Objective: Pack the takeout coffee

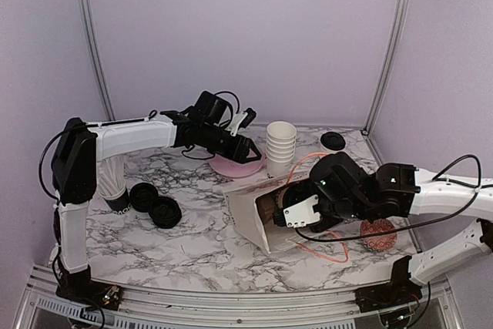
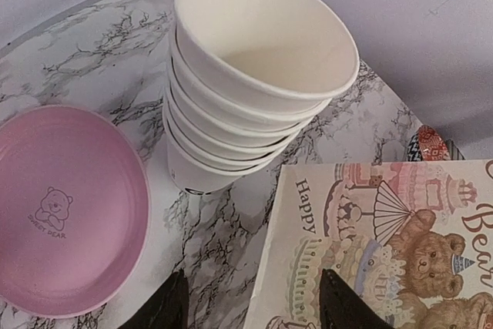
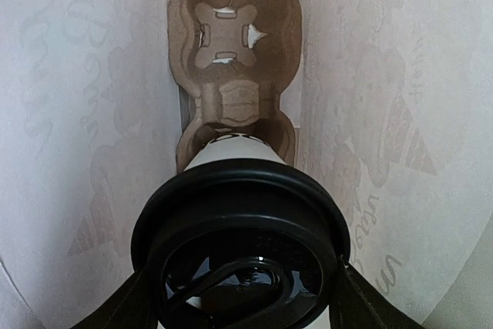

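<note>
Item 1, takeout coffee [image 3: 239, 240]: one white paper cup with a round black lid, inside the paper bag [image 1: 248, 219], which lies on its side at the right centre of the marble table [image 1: 192, 244] with its mouth toward the right arm. In the right wrist view the cup's base meets the near pocket of the pulp cup carrier [image 3: 235, 59] at the bag's bottom, while the far pocket shows its cross-cut floor. Item 2, right gripper [image 3: 243, 306]: reached into the bag mouth, its dark fingers [image 3: 127, 306] set close against either side of the lid and clamped on the cup. Item 3, left gripper [image 2: 254, 307]: above the table between the pink plate [image 2: 69, 213] and the bag's printed face (bears, a cake, "Happy" lettering), its two fingertips [image 2: 171, 306] spread apart with nothing between them. Item 4, stack of white cups [image 2: 262, 75]: unlidded and nested, standing just beside the plate and just behind the bag. Item 5, loose black lids [image 1: 165, 212]: two, touching one another at the left of the table, near the left arm's upright link. Item 6, white cup with a black lid [image 1: 333, 141] on it: at the back right, well apart from the two loose lids. Item 7, red patterned disc [image 1: 377, 233]: on the table at the right, partly under the right arm.
</note>
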`<state>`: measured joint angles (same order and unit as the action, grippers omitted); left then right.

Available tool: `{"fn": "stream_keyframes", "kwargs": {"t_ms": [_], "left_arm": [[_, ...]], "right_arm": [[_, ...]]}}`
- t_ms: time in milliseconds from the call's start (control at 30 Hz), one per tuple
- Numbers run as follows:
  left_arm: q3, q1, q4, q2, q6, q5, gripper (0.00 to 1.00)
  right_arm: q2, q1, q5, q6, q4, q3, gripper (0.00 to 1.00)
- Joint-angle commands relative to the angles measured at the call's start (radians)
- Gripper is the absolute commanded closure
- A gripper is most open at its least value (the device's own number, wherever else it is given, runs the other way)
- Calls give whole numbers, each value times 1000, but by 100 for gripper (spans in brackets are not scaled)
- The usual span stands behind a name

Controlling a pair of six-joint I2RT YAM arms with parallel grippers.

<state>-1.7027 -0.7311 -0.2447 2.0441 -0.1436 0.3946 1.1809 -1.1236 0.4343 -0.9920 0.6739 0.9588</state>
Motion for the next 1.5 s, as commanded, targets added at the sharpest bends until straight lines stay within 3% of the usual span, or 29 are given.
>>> {"fn": "stream_keyframes", "kwargs": {"t_ms": [0, 1467], "left_arm": [[-25, -2, -2, 46, -32, 53, 42], [-26, -7, -26, 107, -40, 107, 43]], "right_arm": [[7, 16, -17, 18, -68, -5, 49], [119, 127, -103, 5, -188, -34, 50]]}}
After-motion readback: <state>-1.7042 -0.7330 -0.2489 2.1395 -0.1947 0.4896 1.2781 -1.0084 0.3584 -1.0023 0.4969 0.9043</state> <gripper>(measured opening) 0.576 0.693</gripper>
